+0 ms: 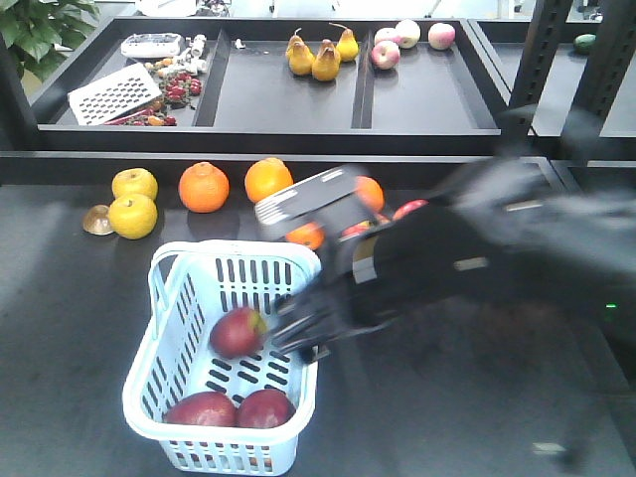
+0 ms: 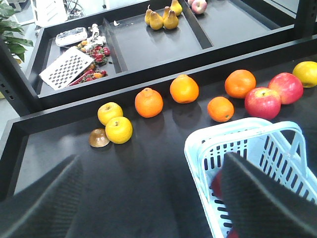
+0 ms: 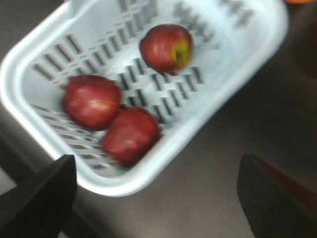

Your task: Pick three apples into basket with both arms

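Note:
The light blue basket (image 1: 164,343) stands on the dark table at the front left. Three dark red apples lie in it: one near the middle (image 1: 237,331) and two at the near end (image 1: 201,409) (image 1: 265,407). The right wrist view shows all three apples (image 3: 167,48) (image 3: 91,101) (image 3: 130,135) inside the basket (image 3: 114,187). My right gripper (image 1: 298,336) (image 3: 158,208) is open and empty, blurred, just over the basket's right rim. My left gripper (image 2: 153,208) is open and empty above bare table left of the basket (image 2: 223,131). It is out of the front view.
Oranges (image 1: 204,187) (image 1: 268,179), yellow fruits (image 1: 132,216) and a small brown piece (image 2: 99,138) lie behind the basket. Two brighter red apples (image 2: 262,102) (image 2: 286,87) lie to the right. Raised back trays hold pears (image 1: 316,55) and pale apples (image 1: 407,40). A black post (image 1: 537,60) stands at the right.

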Motion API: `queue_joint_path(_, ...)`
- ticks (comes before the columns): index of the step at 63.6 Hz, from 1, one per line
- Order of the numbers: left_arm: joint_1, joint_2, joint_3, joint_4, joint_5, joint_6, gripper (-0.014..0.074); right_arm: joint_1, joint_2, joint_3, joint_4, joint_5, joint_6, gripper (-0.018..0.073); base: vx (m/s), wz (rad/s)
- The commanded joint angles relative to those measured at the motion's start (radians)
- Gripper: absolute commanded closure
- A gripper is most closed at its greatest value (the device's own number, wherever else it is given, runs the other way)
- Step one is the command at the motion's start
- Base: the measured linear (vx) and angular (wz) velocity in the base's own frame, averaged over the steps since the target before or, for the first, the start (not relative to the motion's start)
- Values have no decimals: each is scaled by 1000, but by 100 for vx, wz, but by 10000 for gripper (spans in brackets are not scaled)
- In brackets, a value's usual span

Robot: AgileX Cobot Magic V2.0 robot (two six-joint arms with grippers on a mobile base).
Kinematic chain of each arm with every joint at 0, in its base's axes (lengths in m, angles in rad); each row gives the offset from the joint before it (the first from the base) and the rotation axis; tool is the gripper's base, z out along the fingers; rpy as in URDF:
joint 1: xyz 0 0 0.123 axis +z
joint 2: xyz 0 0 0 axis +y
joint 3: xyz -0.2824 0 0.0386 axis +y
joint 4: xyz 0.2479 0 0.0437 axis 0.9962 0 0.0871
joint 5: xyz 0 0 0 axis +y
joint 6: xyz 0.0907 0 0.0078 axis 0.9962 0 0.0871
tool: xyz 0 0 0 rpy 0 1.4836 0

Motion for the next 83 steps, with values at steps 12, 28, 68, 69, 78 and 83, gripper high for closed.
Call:
queue_joint_path(12, -1, -1, -24, 17, -60, -9, 53, -297, -309, 145, -42, 57, -16, -50, 0, 0)
queue_joint_path(28, -1, -1, -24, 17, -61, -10, 53, -526, -546, 201, -58, 159, -35, -39, 0, 0)
queue_joint_path(68, -1, -1, -24, 17, -47, -15, 176, -572, -733, 236, -68, 160, -23, 171, 0, 0)
queue_joint_path(69, -1, -1, -24, 17, -47, -15, 192, -572, -733, 236, -68, 157, -23, 193, 0, 0)
queue_joint_path(78, -1, -1, -24, 17, -31, -15, 411, -572, -733, 236, -70, 138, -23, 469, 0, 0)
queue_joint_path(83, -1, -1, -24, 17, -23, -15, 563, -572, -733, 236, -72, 133, -23, 574, 0, 0)
